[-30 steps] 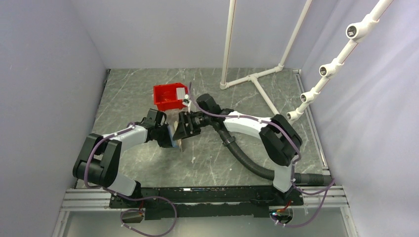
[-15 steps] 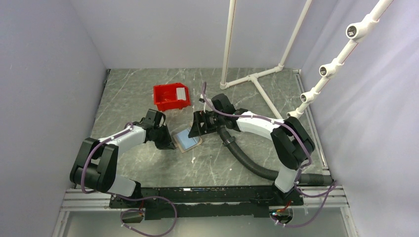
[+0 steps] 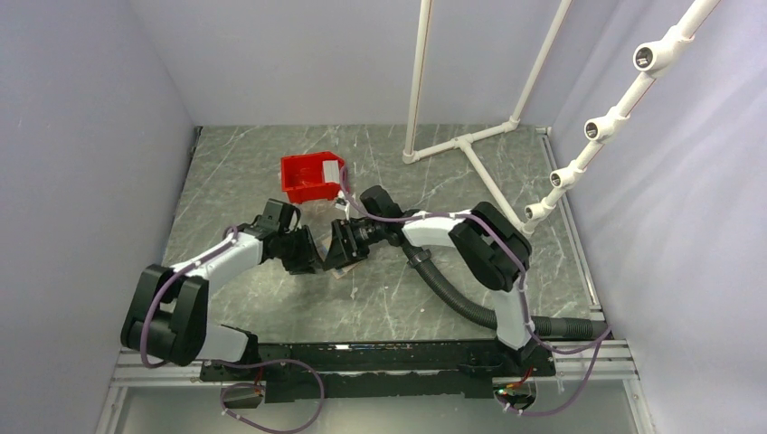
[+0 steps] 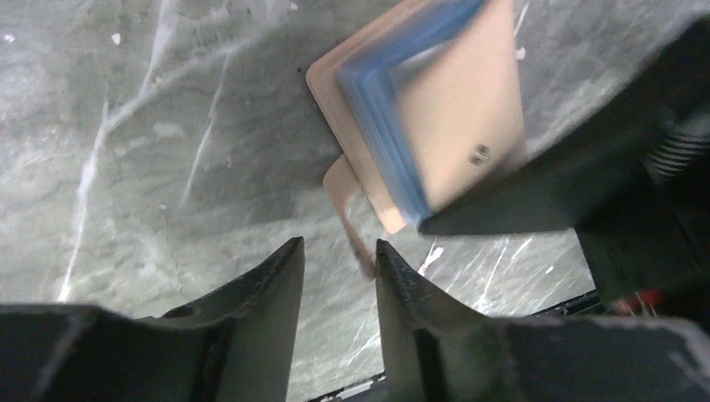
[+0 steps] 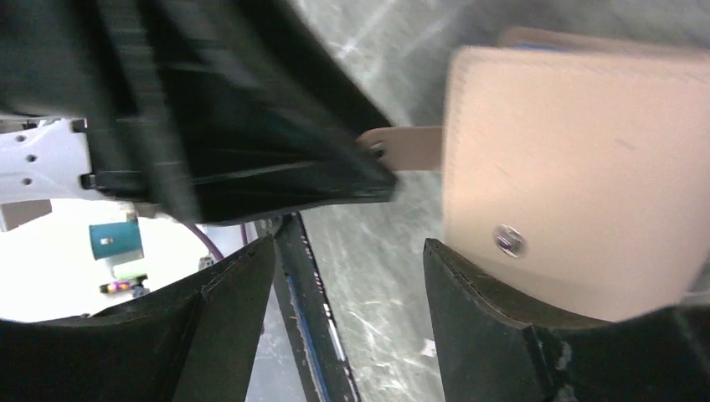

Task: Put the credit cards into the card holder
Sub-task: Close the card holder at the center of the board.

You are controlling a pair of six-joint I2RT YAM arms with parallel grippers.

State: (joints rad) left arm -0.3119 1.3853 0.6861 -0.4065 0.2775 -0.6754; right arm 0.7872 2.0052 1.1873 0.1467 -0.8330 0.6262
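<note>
No legible text or markings

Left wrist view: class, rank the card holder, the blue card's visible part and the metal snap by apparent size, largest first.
1. card holder
2. blue card, only its edge showing
3. metal snap

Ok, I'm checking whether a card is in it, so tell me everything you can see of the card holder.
The card holder is a flat tan sleeve that looks like leather, with a small metal snap on its face. A narrow strap tab sticks out towards the left gripper. Pale blue card edges show along its open sides. It seems to lie on the grey marbled table between both arms. A dark finger of the right gripper overlaps one corner; contact is unclear.
</note>
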